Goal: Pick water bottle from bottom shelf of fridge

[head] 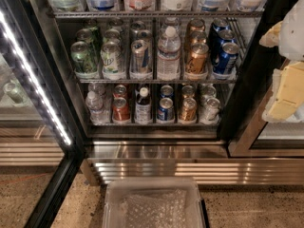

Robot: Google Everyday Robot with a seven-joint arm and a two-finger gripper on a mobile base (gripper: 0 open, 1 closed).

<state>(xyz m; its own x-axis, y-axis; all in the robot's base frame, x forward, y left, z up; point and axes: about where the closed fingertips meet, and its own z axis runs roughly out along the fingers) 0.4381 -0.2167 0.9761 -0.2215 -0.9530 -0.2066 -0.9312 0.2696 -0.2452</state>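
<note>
Water bottle upright; hand far right.

Leftmost on the bottom shelf of the fridge, centre-left of frame: the water bottle, with cans in a row to its right. Below, at bottom centre, before the fridge: a bin. At the right edge, upper frame, outside the shelves: the end effector.

Speckled tan floor bears the ribbed steel base of the black-framed fridge and, nearer, a clear plastic bin; the gripper hangs at right.
</note>
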